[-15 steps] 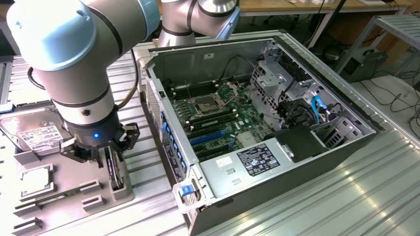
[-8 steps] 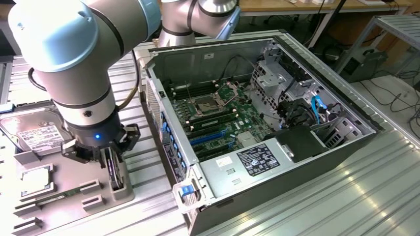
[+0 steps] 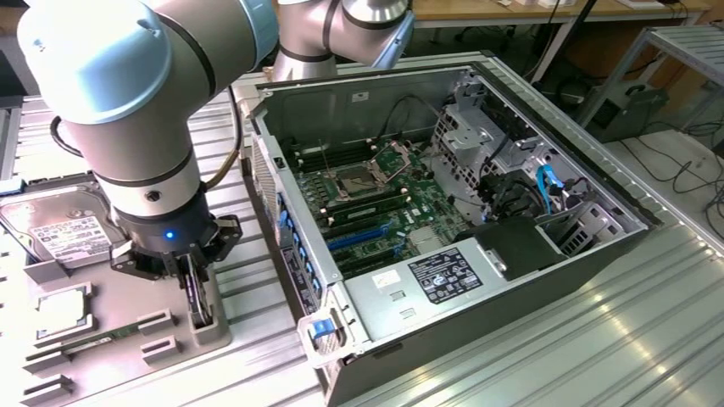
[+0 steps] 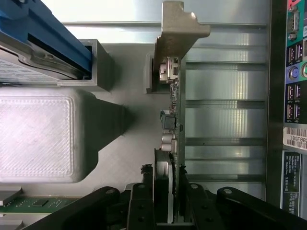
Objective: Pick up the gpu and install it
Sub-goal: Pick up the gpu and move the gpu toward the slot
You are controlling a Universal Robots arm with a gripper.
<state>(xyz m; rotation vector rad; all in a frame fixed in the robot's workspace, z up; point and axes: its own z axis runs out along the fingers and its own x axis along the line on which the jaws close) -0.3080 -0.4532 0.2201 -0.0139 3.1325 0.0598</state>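
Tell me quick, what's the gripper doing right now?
Gripper: straddling the thin dark circuit card with pale metal bracket; grip cannot be told.

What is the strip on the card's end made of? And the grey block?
The bracket strip looks like bare metal: pale, dull sheen, folded tab. The grey block is probably plastic, maybe printed: matte, fine ridged texture.

"What colour is the arm (image 3: 147, 161)?"
"Grey, with pale blue caps. The gpu (image 4: 174, 124) is dark and its bracket (image 4: 178, 33) dull silver."
"And the case (image 3: 509, 326)?"
"Black, with a green motherboard (image 3: 425, 212) and blue slots (image 3: 368, 237). The bench (image 3: 633, 339) is ribbed silver."
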